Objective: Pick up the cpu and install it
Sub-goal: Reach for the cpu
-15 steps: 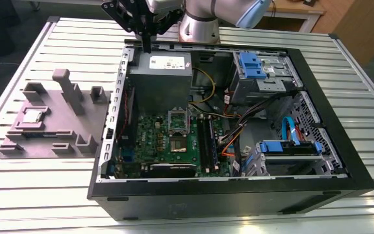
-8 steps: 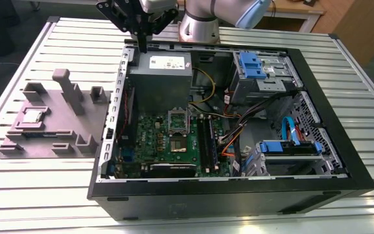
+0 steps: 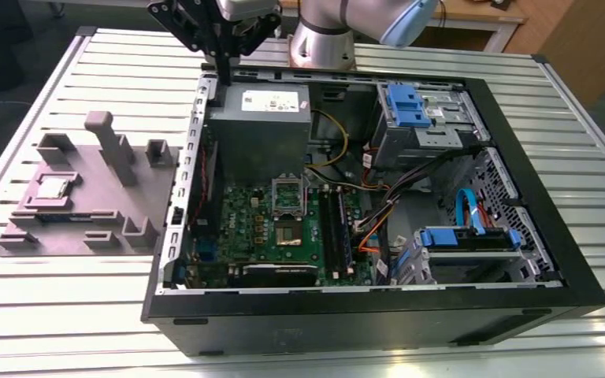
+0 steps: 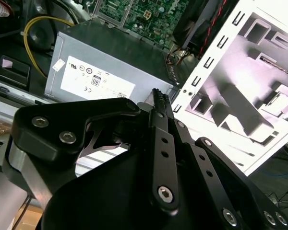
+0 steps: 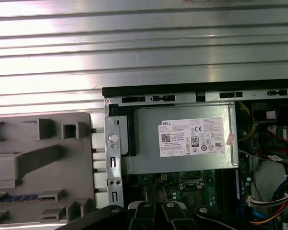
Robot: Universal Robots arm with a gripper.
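The cpu is a small silver-grey square lying on the grey holder block, on the exterior view's left of the open computer case. Inside the case lies the green motherboard with its metal-framed socket. My black gripper hangs high over the case's far wall, above the grey power supply box and well away from the cpu. Its fingers meet at the tips with nothing between them. In the first wrist view the gripper hovers near the power supply.
The case stands on a ribbed metal table. Blue drive brackets and bundled cables crowd the case's side on the exterior view's right. The holder block carries upright posts. A white perforated case wall separates the block from the power supply.
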